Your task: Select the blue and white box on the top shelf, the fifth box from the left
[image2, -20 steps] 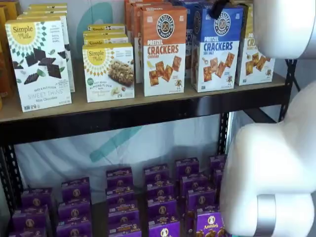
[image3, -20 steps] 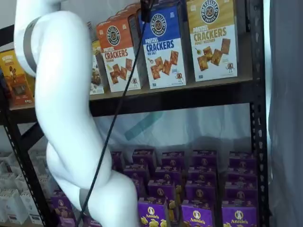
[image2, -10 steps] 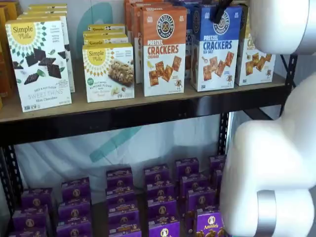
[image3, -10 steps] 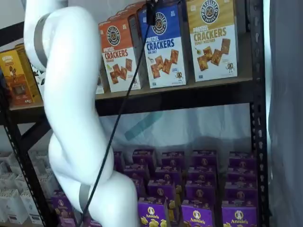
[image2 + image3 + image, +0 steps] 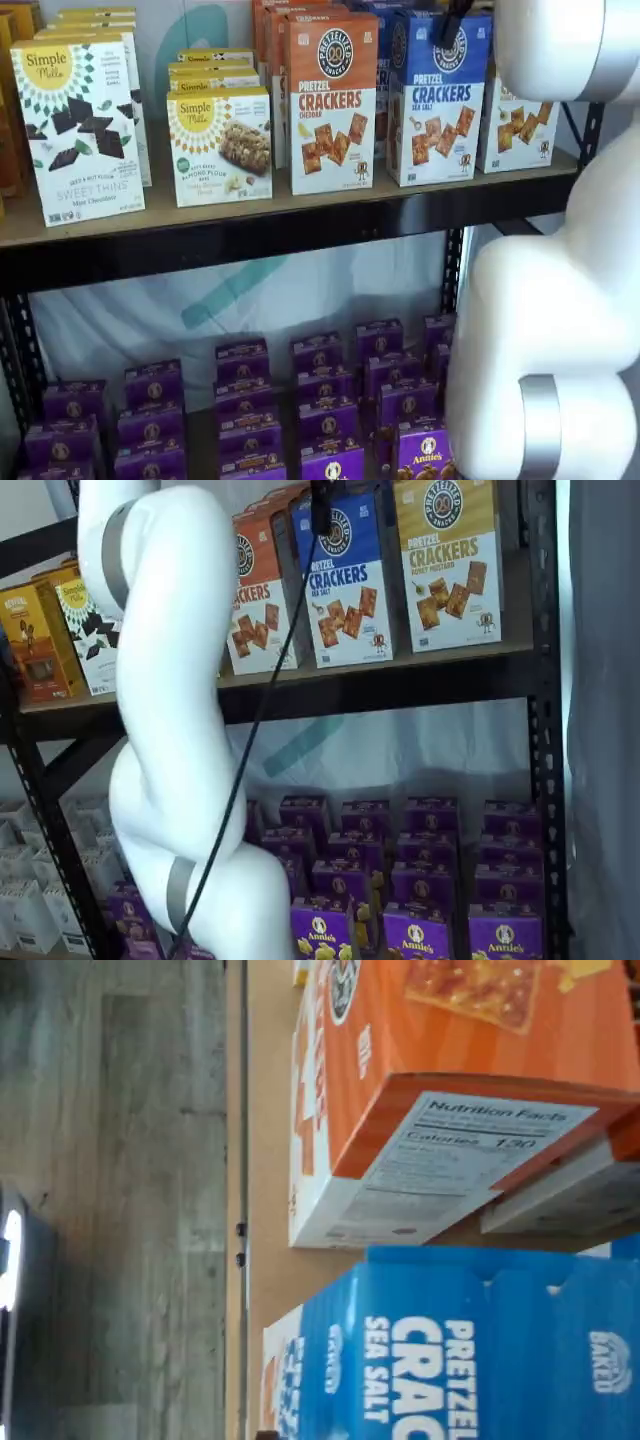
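The tall cardboard box (image 5: 437, 98) is blue above and white below, printed with brown square crackers. Beside it, an orange-topped box (image 5: 332, 102) repeats that pattern; small purple boxes (image 5: 325, 385) fill the lower level.

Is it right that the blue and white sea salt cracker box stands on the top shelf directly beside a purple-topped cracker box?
No: the blue and white box stands on the top shelf beside an orange-topped box, as both shelf views show. Purple boxes sit only on the lower level.

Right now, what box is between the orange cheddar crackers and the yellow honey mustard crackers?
The blue and white sea salt pretzel crackers box stands between the orange cheddar box and the yellow honey mustard box, in both shelf views.
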{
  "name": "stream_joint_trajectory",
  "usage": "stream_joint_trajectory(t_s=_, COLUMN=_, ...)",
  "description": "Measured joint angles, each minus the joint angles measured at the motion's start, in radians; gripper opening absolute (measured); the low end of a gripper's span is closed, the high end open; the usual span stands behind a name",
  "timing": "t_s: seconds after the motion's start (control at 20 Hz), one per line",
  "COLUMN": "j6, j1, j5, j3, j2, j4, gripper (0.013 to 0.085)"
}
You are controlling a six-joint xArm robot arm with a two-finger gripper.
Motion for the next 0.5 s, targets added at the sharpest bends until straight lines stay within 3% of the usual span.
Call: stream_joint_trajectory(t_s=0.5, j6=0.012, j1=0.05, j5=0.022, j3=-0.013, j2=0.008, j4=-0.097, gripper=0.085)
